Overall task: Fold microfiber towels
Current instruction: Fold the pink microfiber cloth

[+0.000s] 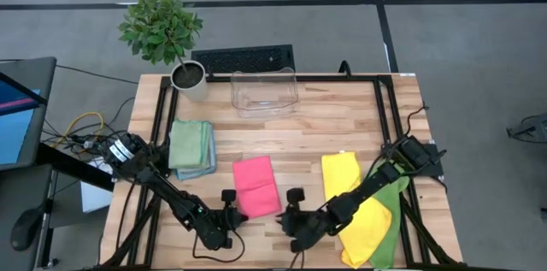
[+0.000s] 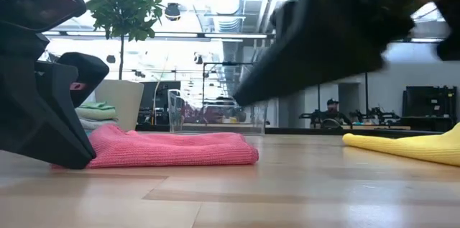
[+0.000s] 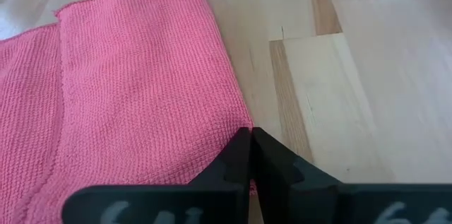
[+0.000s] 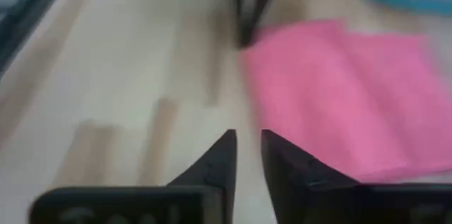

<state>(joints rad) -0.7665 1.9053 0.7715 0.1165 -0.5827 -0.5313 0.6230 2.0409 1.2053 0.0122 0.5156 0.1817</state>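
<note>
Lying folded at the middle of the wooden table (image 1: 342,126): pink towel (image 1: 255,186), flanked by left gripper (image 1: 229,197) and right gripper (image 1: 294,197). Sitting stacked at left: pale green towel (image 1: 189,144) over a light blue towel (image 1: 208,166). Resting under the right arm (image 1: 376,184): yellow towel (image 1: 352,205), overlapping a lime green towel (image 1: 395,224).

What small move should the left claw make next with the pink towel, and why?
Probably hold the pink towel still while the right claw comes to its near right corner. It already lies folded, and the left claw appears shut on its near corner. The right claw sits beside it over bare wood, nearly closed and holding nothing, while yellow towels wait unfolded.
</note>
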